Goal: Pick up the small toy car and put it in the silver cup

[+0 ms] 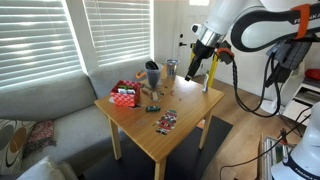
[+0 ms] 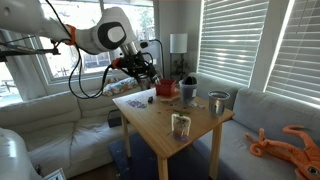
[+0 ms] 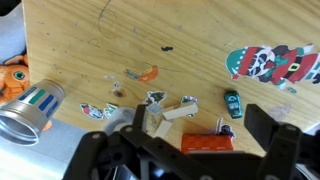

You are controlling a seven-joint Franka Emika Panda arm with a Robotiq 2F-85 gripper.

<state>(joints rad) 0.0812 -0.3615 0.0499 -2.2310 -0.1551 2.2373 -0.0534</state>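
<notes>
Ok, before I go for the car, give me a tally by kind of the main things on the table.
Cups: 2 (dark cup, silver cup)
Clear pouch: 1
Red box: 1
Toy car: 1
Total: 5, small scraps not counted.
</notes>
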